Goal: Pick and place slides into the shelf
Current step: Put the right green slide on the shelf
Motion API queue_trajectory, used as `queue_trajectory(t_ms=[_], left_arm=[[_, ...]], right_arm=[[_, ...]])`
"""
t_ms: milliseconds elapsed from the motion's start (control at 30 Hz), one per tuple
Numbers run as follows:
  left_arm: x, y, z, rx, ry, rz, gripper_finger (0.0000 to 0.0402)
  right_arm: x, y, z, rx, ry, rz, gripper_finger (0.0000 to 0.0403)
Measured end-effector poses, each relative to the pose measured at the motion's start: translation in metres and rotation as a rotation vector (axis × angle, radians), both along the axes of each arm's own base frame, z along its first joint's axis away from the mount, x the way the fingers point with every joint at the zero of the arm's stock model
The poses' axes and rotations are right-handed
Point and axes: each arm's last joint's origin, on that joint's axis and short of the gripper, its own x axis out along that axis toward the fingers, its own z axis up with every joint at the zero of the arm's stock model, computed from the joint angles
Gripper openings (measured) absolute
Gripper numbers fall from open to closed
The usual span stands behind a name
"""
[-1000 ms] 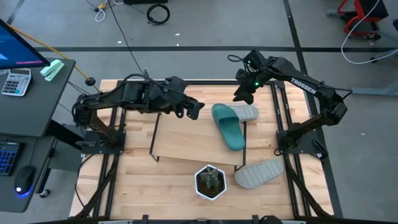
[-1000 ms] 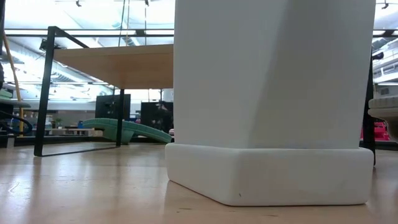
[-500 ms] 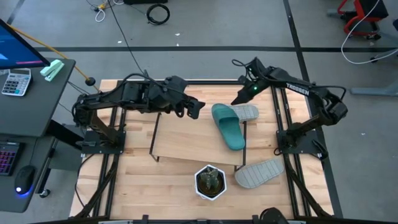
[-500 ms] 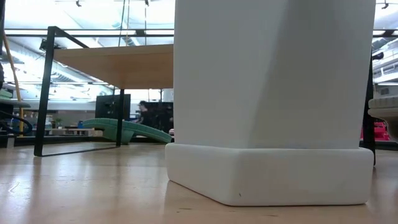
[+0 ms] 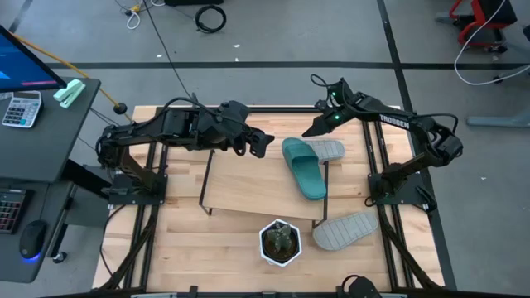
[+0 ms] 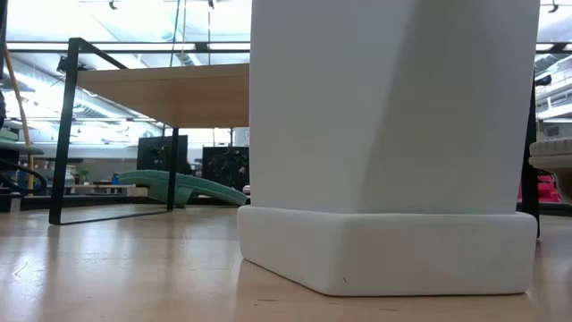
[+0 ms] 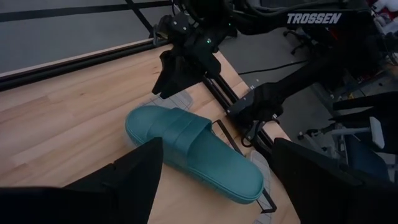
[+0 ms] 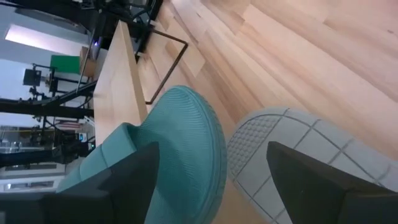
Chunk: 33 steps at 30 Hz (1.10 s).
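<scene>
From above, you see the shelf (image 5: 248, 186) at the middle of the wooden table (image 5: 149, 248). A teal slide (image 5: 304, 165) lies at its 2 o'clock corner, partly over the board's edge, and a grey slide (image 5: 328, 150) pokes out just beyond it, touching it. A second grey slide (image 5: 346, 229) lies on the table at the shelf's 4 o'clock, apart from it, and a white planter with a cactus (image 5: 280, 241) stands at the shelf's 6 o'clock edge. Your left gripper (image 5: 258, 142) hovers at the shelf's 12 o'clock edge, its fingers spread and holding nothing. Your right gripper (image 5: 315, 131) hangs at 12 o'clock of the teal slide, fingers apart, empty.

At table level, the planter (image 6: 393, 143) fills most of your view. To its 9 o'clock stands the shelf (image 6: 161, 94), and under its board the teal slide (image 6: 183, 188) shows.

From your left wrist, the teal slide (image 7: 193, 152) lies between the spread fingers (image 7: 137, 180), with the right gripper (image 7: 177, 71) beyond it.

From your right wrist, the teal slide's ridged toe (image 8: 186, 149) touches the grey slide (image 8: 292, 155); the fingers (image 8: 118, 180) stand wide apart.
</scene>
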Motion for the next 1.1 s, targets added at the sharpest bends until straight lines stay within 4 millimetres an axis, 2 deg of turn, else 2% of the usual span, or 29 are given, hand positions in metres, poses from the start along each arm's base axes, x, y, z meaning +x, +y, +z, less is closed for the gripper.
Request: queue_trajectory(t_ms=[200,467,633,800,1000,1033,1100], left_arm=[[0.002,0.0,0.003,0.012,-0.028,-0.019,0.0309],[0.001,0.0,0.001,0.014,-0.009,-0.022,0.0309],[0.001,0.0,0.001,0.016,0.0,-0.023,0.0309],[-0.001,0.0,-0.001,0.018,0.025,-0.024,0.0309],[-0.001,0.0,-0.002,0.037,0.035,-0.015,0.0309],[-0.001,0.001,-0.002,0.047,0.037,-0.01,0.0309],[-0.001,0.001,-0.001,0.059,0.039,0.001,0.0309]], right_arm=[[0.007,-0.002,-0.012,0.032,0.03,0.009,0.0303],[0.026,0.007,-0.027,0.065,0.037,0.086,0.0296],[0.035,0.009,-0.031,0.057,0.025,0.108,0.0275],[0.037,0.011,-0.024,0.036,-0.006,0.111,0.0201],[0.034,0.014,-0.011,0.014,-0.036,0.102,0.0052],[0.033,0.014,-0.01,0.012,-0.038,0.1,0.0036],[0.032,0.015,-0.006,0.015,-0.033,0.079,0.0036]])
